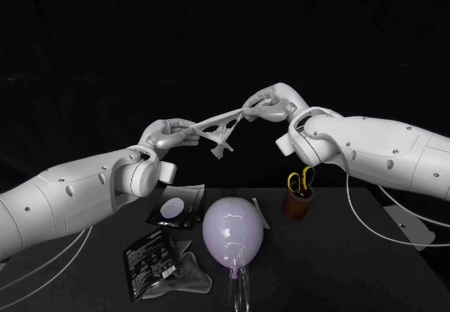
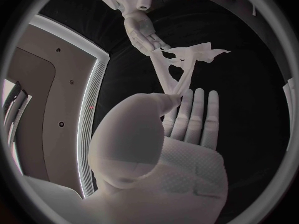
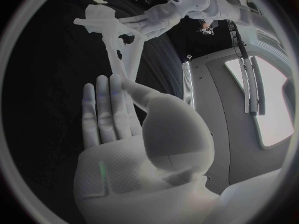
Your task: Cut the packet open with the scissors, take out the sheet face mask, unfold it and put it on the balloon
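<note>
- Currently the sheet mask (image 1: pixel 221 127) is up in the air betw. both hands, well above the table. It's twisted into a ropey strand w/ one flap dangling, not yet opened flat.
- Left hand (image 1: pixel 174 134) pinches one end, thumb vs finger, w/ the other fingers straight & side by side. Right hand (image 1: pixel 270 105) pinches the far end the same way.
- Risk: a harder pull apart prob. tears it, since the fabric looks thin, limp & wet, w/ cut-outs.
- Risk: damp layers cling, so it may not spread. A slipped pinch drops it.
- Balloon (image 1: pixel 231 237) is pale lilac, smooth, glossy & egg-shaped, held up on a clear stand on the table below. It could wobble when the mask lands.
- Black packet (image 1: pixel 150 257) lies flat & crinkly near the balloon. Scissors (image 1: pixel 301 180), yellow handles, stand in a brown cup (image 1: pixel 298 203).
</note>
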Motion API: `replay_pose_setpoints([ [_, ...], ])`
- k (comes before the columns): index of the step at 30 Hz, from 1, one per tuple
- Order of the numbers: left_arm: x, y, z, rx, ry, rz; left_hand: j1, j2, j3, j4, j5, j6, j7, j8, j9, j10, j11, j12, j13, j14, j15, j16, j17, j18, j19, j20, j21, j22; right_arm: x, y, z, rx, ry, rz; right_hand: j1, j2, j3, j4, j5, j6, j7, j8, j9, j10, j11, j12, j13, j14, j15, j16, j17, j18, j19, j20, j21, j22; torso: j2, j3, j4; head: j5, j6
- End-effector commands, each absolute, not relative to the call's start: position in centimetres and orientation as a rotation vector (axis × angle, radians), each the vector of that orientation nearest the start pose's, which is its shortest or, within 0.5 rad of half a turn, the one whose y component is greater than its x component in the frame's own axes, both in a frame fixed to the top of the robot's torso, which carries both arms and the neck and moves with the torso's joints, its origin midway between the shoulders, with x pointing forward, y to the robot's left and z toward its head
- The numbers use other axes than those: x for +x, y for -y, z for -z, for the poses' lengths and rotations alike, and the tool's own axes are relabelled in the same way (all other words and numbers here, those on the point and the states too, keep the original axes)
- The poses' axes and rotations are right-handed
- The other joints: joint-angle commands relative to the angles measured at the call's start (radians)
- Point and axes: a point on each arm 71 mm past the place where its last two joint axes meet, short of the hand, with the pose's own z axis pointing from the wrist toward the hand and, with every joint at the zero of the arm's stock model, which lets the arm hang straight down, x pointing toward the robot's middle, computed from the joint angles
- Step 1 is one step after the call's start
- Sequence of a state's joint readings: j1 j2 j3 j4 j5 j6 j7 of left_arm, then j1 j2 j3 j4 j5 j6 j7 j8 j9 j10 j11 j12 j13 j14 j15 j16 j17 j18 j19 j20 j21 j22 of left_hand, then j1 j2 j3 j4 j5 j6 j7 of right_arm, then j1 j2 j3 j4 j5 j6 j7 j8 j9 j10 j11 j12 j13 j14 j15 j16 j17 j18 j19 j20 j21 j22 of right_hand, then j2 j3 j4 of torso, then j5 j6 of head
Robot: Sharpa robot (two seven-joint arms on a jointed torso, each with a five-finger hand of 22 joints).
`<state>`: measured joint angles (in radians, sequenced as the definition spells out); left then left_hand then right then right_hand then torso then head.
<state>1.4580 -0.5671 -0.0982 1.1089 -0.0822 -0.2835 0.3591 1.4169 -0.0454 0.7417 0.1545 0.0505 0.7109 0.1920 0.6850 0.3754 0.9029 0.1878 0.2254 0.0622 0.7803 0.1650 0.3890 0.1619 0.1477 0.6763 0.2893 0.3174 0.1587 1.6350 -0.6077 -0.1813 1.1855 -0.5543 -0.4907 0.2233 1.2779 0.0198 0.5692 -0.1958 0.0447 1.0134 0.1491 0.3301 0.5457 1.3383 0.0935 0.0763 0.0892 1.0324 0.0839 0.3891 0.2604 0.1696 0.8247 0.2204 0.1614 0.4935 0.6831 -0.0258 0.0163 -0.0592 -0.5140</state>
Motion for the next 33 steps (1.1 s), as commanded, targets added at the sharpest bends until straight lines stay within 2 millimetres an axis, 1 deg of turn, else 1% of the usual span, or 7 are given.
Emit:
replay_pose_setpoints([
  [1,58.9,-18.6,7.2,-0.904,-1.245,1.554,0.0,0.007,0.004,0.005,-0.001,-0.012,0.03,0.044,0.101,0.015,-0.001,-0.009,0.0,0.026,-0.004,-0.006,-0.002,0.02,0.015,0.001,-0.01,-0.01,58.5,19.2,-0.8,0.358,-1.23,-1.048,0.013,0.002,0.004,0.003,0.003,0.003,0.001,0.007,0.012,-0.004,-0.003,-0.004,0.001,0.002,0.001,-0.006,0.002,0.012,-0.005,-0.001,0.006,0.002,-0.001,0.0,-0.0007,0.0,0.003],
  [10,58.8,-18.3,7.3,-0.985,-1.218,1.66,0.0,0.044,0.005,0.028,-0.001,-0.073,0.037,0.084,0.131,-0.002,0.005,-0.055,0.0,0.099,-0.009,-0.036,-0.013,0.029,0.062,0.001,-0.043,-0.044,58.5,18.5,-0.8,0.344,-1.277,-1.051,0.014,0.002,0.004,0.002,0.003,0.003,0.001,0.006,0.012,-0.004,-0.003,-0.004,0.001,0.002,0.002,-0.007,0.002,0.012,-0.006,-0.001,0.006,0.002,0.0,-0.0008,0.0,-0.002,0.011],
  [15,58.8,-17.9,7.4,-1.011,-1.204,1.697,0.003,0.065,0.009,0.046,-0.002,-0.14,0.049,0.157,0.175,-0.041,0.017,-0.073,0.002,0.108,-0.001,-0.078,-0.026,0.024,0.075,0.002,-0.08,-0.075,58.1,17.7,-0.7,0.329,-1.295,-1.071,0.014,0.002,0.004,0.002,0.003,0.003,0.001,0.006,0.012,-0.004,-0.003,-0.004,0.001,0.002,0.002,-0.007,0.002,0.012,-0.006,-0.001,0.006,0.002,-0.001,-0.0008,-0.0003,0.001,0.012],
  [19,58.7,-17.6,7.4,-1.032,-1.186,1.719,0.002,0.072,0.021,0.059,-0.002,-0.173,0.055,0.19,0.192,-0.069,0.029,-0.08,0.002,0.056,0.016,-0.125,-0.042,-0.006,-0.044,0.001,-0.144,-0.101,57.8,17.2,-0.6,0.33,-1.299,-1.089,0.014,0.002,0.004,0.002,0.003,0.003,0.001,0.006,0.012,-0.004,-0.003,-0.004,0.001,0.002,0.002,-0.007,0.002,0.012,-0.006,-0.001,0.006,0.002,-0.001,-0.0001,0.001,0.002,0.013],
  [21,58.8,-17.5,7.4,-1.045,-1.176,1.729,-0.002,0.086,0.057,0.08,-0.003,-0.245,0.071,0.275,0.231,-0.146,0.06,-0.087,0.006,-0.091,0.049,-0.214,-0.073,-0.048,-0.136,0.001,-0.199,-0.105,57.6,17.0,-0.5,0.337,-1.303,-1.102,0.014,0.002,0.004,0.002,0.003,0.003,0.001,0.006,0.012,-0.004,-0.003,-0.005,0.001,0.002,0.002,-0.008,0.002,0.012,-0.006,-0.001,0.007,0.003,0.0,-0.0001,0.001,0.004,0.015],
  [30,58.9,-17.4,7.4,-1.083,-1.143,1.731,-0.061,0.095,0.146,0.128,-0.002,-0.389,0.042,0.423,0.295,-0.222,0.082,-0.049,0.008,-0.05,0.062,-0.224,-0.067,-0.053,-0.125,0.002,-0.22,-0.105,56.7,16.2,-0.9,0.351,-1.298,-1.161,0.014,0.003,0.004,0.003,0.003,0.003,0.001,0.006,0.012,-0.004,-0.003,-0.005,0.001,0.002,0.002,-0.008,0.002,0.011,-0.006,-0.001,0.007,0.003,0.0,0.0009,-0.0001,0.005,0.014],
  [33,58.9,-17.4,7.4,-1.087,-1.143,1.729,-0.066,0.096,0.151,0.13,-0.002,-0.397,0.042,0.433,0.298,-0.227,0.083,-0.045,0.008,-0.046,0.063,-0.224,-0.066,-0.052,-0.121,0.002,-0.22,-0.104,56.6,16.3,-1.2,0.358,-1.289,-1.166,0.014,0.003,0.004,0.003,0.003,0.003,0.001,0.006,0.012,-0.004,-0.003,-0.005,0.001,0.002,0.002,-0.008,0.002,0.011,-0.006,-0.001,0.007,0.003,-0.001,0.0004,-0.0001,0.003,0.014],
])
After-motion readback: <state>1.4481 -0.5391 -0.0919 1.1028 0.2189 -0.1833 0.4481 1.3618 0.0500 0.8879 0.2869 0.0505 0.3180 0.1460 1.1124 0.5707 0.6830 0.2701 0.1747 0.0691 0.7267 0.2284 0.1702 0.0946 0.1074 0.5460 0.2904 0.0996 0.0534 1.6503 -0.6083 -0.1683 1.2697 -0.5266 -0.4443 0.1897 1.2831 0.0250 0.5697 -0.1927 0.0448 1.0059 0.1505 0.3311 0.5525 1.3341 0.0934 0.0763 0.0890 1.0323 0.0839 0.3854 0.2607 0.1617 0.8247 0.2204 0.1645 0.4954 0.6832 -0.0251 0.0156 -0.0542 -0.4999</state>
